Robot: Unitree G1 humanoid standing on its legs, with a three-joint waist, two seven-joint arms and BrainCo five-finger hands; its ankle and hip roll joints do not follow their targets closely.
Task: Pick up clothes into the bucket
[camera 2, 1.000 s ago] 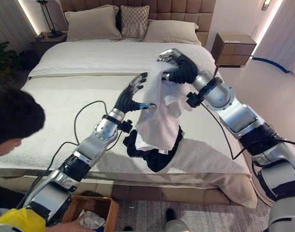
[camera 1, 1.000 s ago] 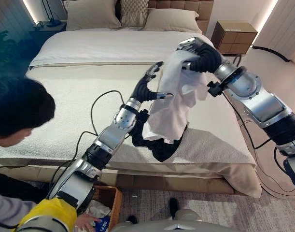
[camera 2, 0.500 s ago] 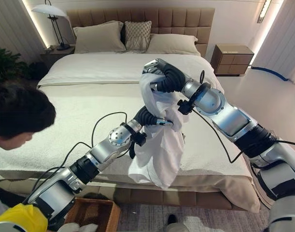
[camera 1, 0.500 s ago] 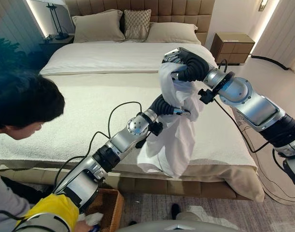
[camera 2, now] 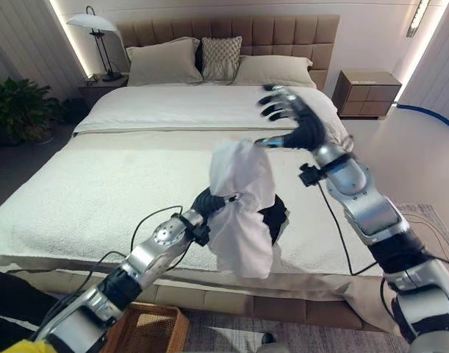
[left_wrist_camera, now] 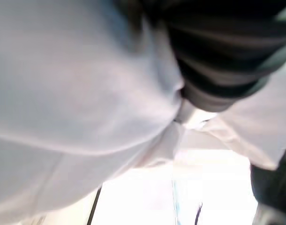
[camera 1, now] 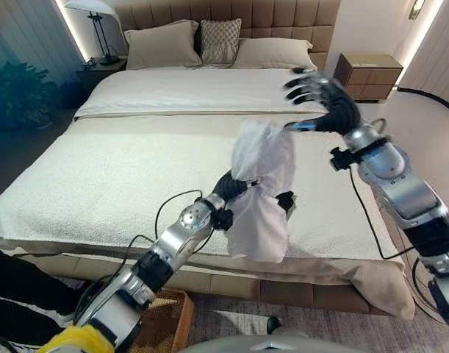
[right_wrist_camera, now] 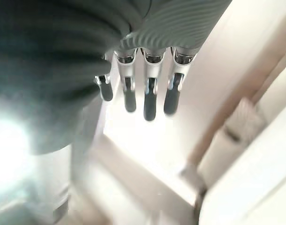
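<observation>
Wicker basket (camera 2: 147,329) is seen nearest, on the floor below the bed (camera 2: 99,176) edge. Above it, a white garment (camera 2: 242,202) is draped over the left robot hand (camera 2: 209,200), whose fingers are hidden in the cloth. A dark garment (camera 2: 275,217) lies on the bed behind it. Farther back, the right robot hand (camera 2: 297,121) is held spread and empty.

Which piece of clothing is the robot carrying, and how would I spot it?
Find the big bed and look above its near edge. The white garment hangs there, bunched over the robot's left hand, while the right hand is open above it. It is pale and lifted; the black garment behind it lies on the bed.
</observation>
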